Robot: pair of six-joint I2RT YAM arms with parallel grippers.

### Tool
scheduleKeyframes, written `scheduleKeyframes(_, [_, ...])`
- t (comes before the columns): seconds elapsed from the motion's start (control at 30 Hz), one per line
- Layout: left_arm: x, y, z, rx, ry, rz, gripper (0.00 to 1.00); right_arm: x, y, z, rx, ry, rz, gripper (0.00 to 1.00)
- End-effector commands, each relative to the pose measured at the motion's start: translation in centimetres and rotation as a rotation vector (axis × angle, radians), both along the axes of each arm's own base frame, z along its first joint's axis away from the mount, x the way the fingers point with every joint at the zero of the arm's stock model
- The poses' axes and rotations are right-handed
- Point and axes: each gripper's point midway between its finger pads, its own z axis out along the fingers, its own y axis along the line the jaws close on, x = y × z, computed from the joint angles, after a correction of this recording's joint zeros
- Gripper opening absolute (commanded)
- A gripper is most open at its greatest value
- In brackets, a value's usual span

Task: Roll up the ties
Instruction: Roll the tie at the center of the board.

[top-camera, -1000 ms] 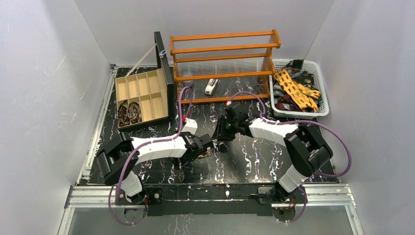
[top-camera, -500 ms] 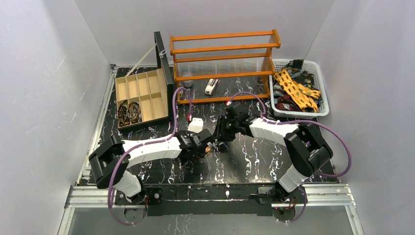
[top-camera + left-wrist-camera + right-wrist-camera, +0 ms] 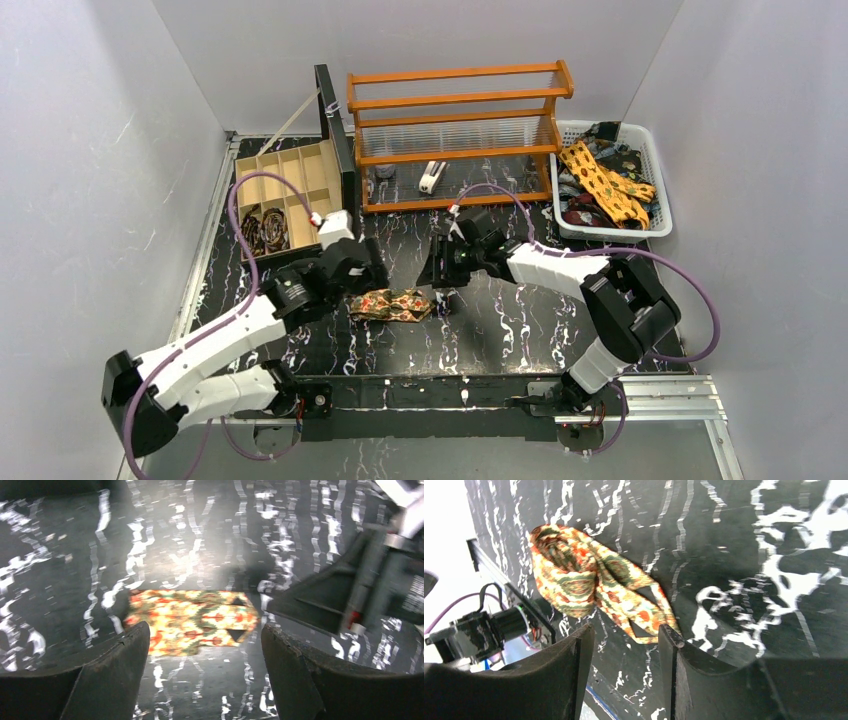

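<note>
Two coiled ties (image 3: 263, 230) sit in the box (image 3: 300, 168), and one tie (image 3: 390, 304) lies loosely bunched on the surface (image 3: 520, 320) between the left hand (image 3: 202, 634) and right hand (image 3: 625, 634), both open and empty (more ties (image 3: 600, 180) wait in the basket (image 3: 657, 165)), so I'd call it early days.

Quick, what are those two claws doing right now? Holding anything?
Left gripper: open, holding nothing.
Right gripper: open, holding nothing; the tie lies free beside it.
</note>
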Motion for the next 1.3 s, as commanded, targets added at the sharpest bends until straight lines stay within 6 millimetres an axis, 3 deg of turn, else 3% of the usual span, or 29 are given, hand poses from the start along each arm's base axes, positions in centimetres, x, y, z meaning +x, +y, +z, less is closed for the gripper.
scheduleKeyframes(0.0, [-1.3, 5.2, -3.3, 0.054, 0.086, 0.088, 0.81, -0.8, 3.6, 3.4, 0.092, -0.113, 0.105, 0.6])
scheduleKeyframes(0.23, [-1.9, 8.7, -6.4, -0.002, 0.203, 0.14, 0.87, -2.5, 5.8, 1.7, -0.018, -0.109, 0.149, 0.66])
scheduleKeyframes(0.43, [-1.4, 9.6, -8.1, -0.147, 0.264, 0.161, 0.88, -3.7, 7.8, 1.7, -0.061, -0.129, 0.213, 0.6])
scheduleKeyframes(0.57, [-2.0, 9.0, -9.1, -0.199, 0.308, 0.148, 0.88, -3.5, 8.2, 1.1, -0.087, -0.106, 0.21, 0.53])
scheduleKeyframes(0.9, [-2.1, 7.6, -11.4, -0.287, 0.335, 0.134, 0.88, -3.6, 9.4, -1.2, -0.096, -0.043, 0.234, 0.46])
scheduleKeyframes(1.13, [-1.9, 7.1, -11.8, -0.313, 0.307, 0.103, 0.89, -3.6, 7.6, -3.9, -0.182, -0.007, 0.219, 0.36])
scheduleKeyframes(1.27, [-1.4, 6.6, -11.5, -0.343, 0.265, 0.081, 0.89, -3.5, 7.4, -4.4, -0.179, 0.007, 0.222, 0.33])
